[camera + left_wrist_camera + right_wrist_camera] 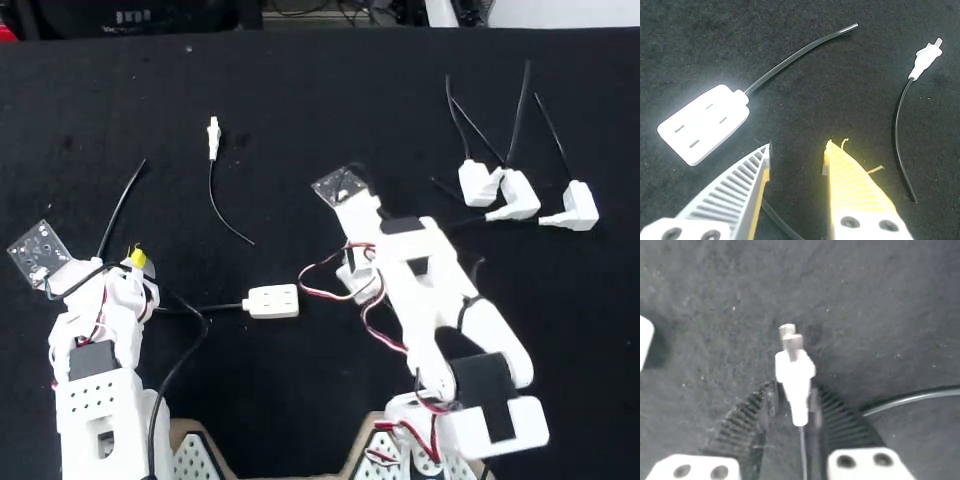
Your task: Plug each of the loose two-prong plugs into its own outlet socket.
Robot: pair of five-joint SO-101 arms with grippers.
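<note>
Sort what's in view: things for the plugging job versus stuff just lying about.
Job:
- outlet block
- plug between the right jaws
- loose straight plug
- three corded plugs at the far right

Lying about:
- dark equipment beyond the table's far edge
- black cloth, only the work surface

The outlet block lies near the middle of the surface, toward its front edge. A loose plug lies behind it, well apart. Near the back right corner, a left plug, a middle plug and a right plug lie side by side. A plug sits between the right jaws, just right of the outlet block. The left jaws are near its left.
</note>
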